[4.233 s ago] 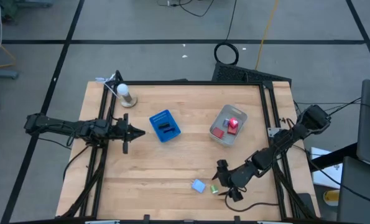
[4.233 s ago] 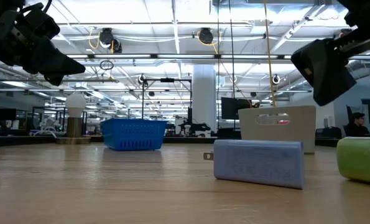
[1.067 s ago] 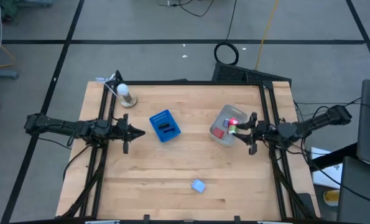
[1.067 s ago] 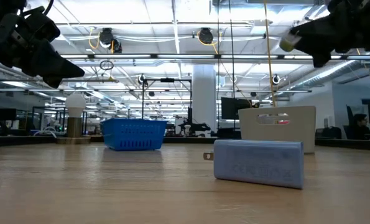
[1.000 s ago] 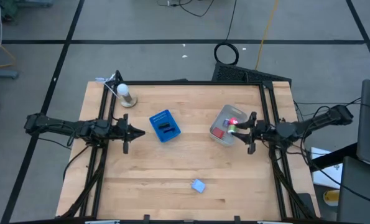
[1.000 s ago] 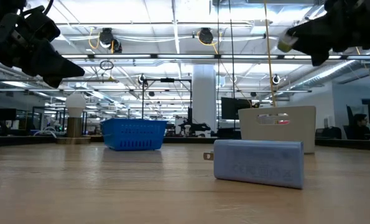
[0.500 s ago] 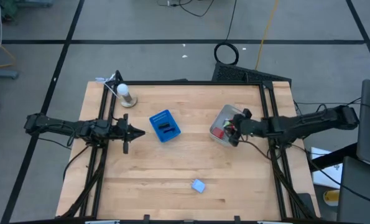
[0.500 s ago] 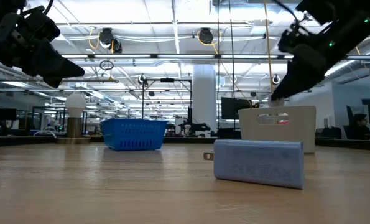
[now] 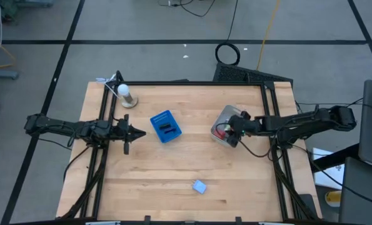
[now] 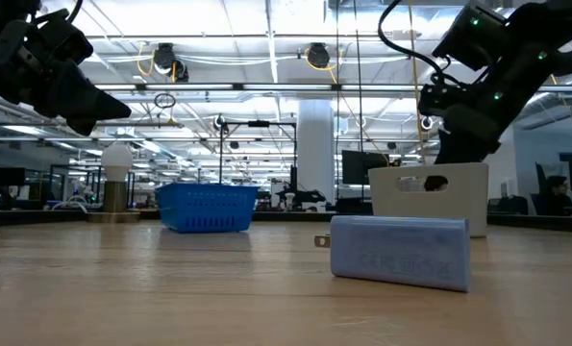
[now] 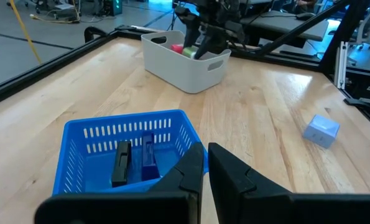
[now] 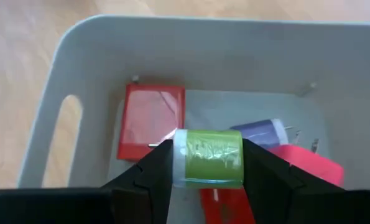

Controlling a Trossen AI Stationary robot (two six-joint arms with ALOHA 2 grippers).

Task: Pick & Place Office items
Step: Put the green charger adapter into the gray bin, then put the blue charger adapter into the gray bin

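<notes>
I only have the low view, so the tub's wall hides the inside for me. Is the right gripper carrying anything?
Observer: Yes. The right gripper is shut on a green piece, held above the inside of the grey tub.
Operator: Is the tub already holding other pieces?
Observer: A red block, a purple piece and a pink-red piece lie on its floor.
Operator: And the blue basket, anything in it?
Observer: The left wrist view shows a black piece and a dark blue piece side by side in the blue basket.
</notes>
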